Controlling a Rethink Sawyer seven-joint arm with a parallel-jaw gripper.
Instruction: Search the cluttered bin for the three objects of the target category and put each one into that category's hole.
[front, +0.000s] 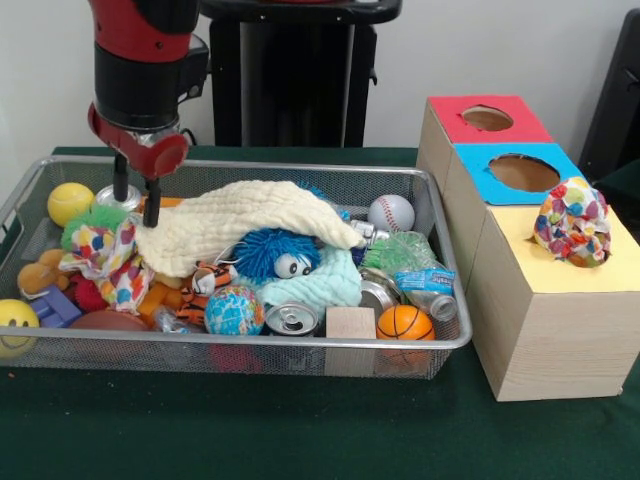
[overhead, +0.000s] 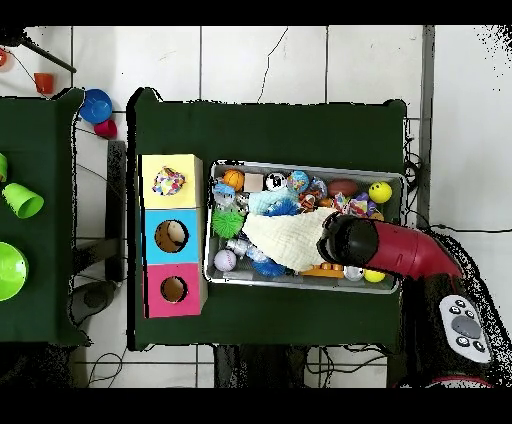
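Note:
The wire-mesh bin is full of clutter. One confetti cloth lies at its left end, partly under the pale-yellow cloth; it also shows in the overhead view. A second confetti cloth sits bunched on the largest box's yellow surround, covering the hole; it also shows from above. A third is hidden. My gripper hangs open and empty just above the bin's left part, behind the first confetti cloth. From above the arm's head hides it.
In the bin lie a big pale-yellow waffle cloth, a mint-green cloth, a blue fuzzy toy, a baseball, a small basketball, a can and a yellow ball. Blue-surround and red-surround holes are open.

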